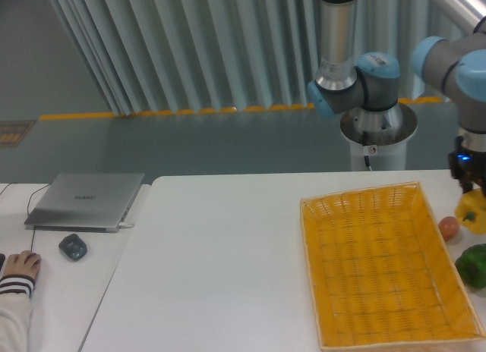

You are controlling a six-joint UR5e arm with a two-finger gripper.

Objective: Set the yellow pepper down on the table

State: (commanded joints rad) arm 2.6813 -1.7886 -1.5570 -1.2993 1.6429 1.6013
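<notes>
The yellow pepper (472, 212) is at the far right edge of the view, just right of the basket, partly cut off by the frame. My gripper (467, 187) comes down from above and its dark fingers sit on the pepper's top, shut on it. Whether the pepper touches the white table (220, 261) or hangs above it cannot be told.
A yellow woven basket (319, 276) lies on the right half of the table. A small reddish-orange fruit (449, 227) and a green pepper (474, 265) lie right of it. A laptop (85, 200), a mouse (73, 247) and a person's hand (19, 267) are on the left desk.
</notes>
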